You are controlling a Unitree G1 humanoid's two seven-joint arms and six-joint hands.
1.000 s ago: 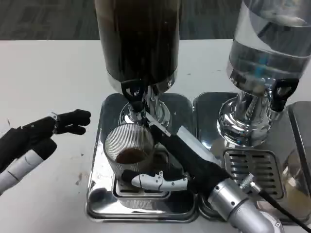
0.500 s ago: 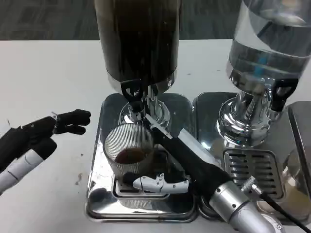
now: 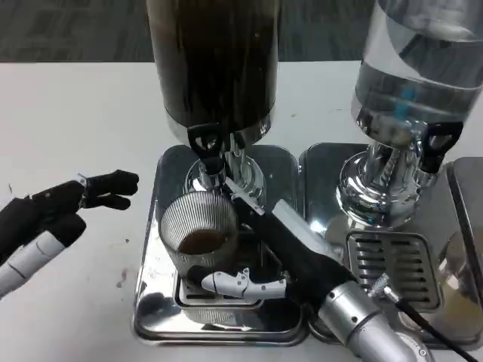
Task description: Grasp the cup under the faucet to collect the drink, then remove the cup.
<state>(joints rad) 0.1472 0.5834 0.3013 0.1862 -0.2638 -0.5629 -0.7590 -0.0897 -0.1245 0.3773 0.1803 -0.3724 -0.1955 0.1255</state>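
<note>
A white table (image 3: pixel 83 105) runs back to a dark floor (image 3: pixel 68 30) along the top edge. On the table stand two dispensers side by side on shiny metal trays — one tank (image 3: pixel 213 60) full of dark drink, the other (image 3: pixel 419 68) of clear liquid.

The cup (image 3: pixel 200 230) stands upright on the left tray (image 3: pixel 155 302), its long axis vertical and its mouth facing up, directly below the black faucet (image 3: pixel 206 145). It is ribbed and see-through, with a little brown drink at the bottom.

The right hand (image 3: pixel 260 253) reaches in from the lower right and is open around the cup — fingers (image 3: pixel 238 283) curl across its near side, low down, and others lie against its right flank.

The left hand (image 3: pixel 60 207) hangs over the bare table left of the tray, well apart from the cup, holding nothing, its dark fingers stretched toward the tray and spread apart.
</note>
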